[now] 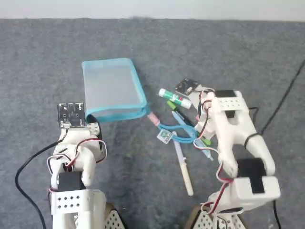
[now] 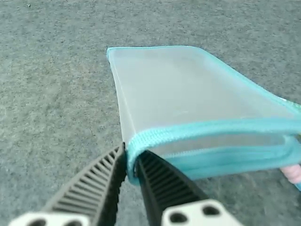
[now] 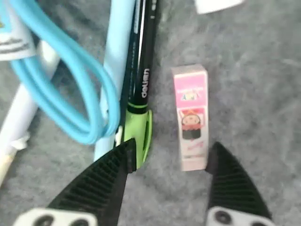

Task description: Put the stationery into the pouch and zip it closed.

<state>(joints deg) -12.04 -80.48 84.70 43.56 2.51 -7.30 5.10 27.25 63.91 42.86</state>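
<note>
Worktop (image 1: pixel 38 57): covered edge to edge in a grey, felt-like fibrous mat with a speckled, short nap. The same grey mat shows in the left wrist view (image 2: pixel 47 94) and the right wrist view (image 3: pixel 263 70).

Far edge, high view: a pale off-white band (image 1: pixel 152 8) runs the full width past the mat; wall or bare surface, cannot tell.

A thin black cable (image 1: pixel 286 95) lies diagonally on the mat at the right edge.
</note>
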